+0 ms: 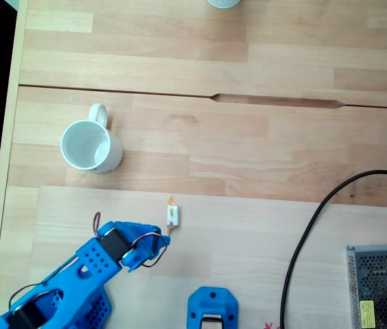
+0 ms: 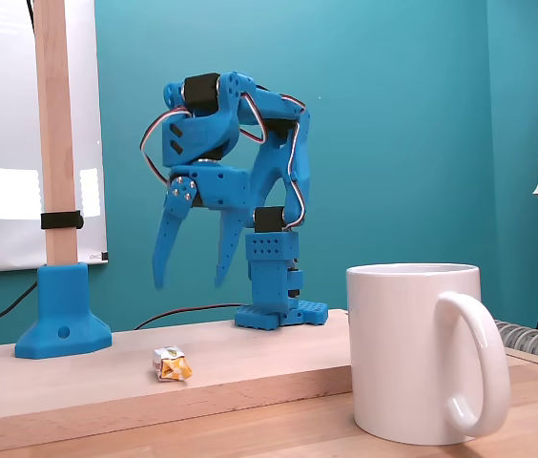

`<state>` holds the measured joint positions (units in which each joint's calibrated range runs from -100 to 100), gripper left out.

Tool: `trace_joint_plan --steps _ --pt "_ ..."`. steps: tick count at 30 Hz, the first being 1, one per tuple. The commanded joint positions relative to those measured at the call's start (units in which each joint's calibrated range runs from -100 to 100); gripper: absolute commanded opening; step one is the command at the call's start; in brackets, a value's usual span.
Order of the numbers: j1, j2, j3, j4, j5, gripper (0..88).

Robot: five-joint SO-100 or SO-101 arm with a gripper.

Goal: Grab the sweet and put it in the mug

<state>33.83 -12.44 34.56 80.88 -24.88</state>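
The white mug (image 1: 90, 146) stands upright on the wooden table, handle toward the top of a fixed view from above; in the low fixed view the mug (image 2: 412, 353) fills the foreground at right. The sweet (image 1: 173, 216), a tiny white wrapper with orange-yellow ends, lies on the table right of the mug and lower in the picture. From the low camera the sweet (image 2: 172, 364) sits near the board's front edge. My blue gripper (image 2: 193, 281) hangs open above the table, fingers pointing down, nothing between them. From above, the gripper (image 1: 145, 248) is just lower-left of the sweet, not touching it.
A blue stand (image 1: 212, 312) holding a wooden post (image 2: 56, 143) sits near the sweet. A black cable (image 1: 303, 233) and a metal mesh box (image 1: 382, 288) lie at the right. A pale rounded object (image 1: 222, 3) is at the far edge. A long slot (image 1: 276, 101) cuts the tabletop.
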Motion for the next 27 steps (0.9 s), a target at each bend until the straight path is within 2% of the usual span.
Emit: trace_joint_plan --steps 1,11,27 --pt "1.0 0.1 -1.3 0.3 -0.1 25.7" --pt "7.1 3.1 -1.8 -0.8 -0.1 25.7" --pt "6.5 21.5 -17.6 -0.8 0.1 26.3"
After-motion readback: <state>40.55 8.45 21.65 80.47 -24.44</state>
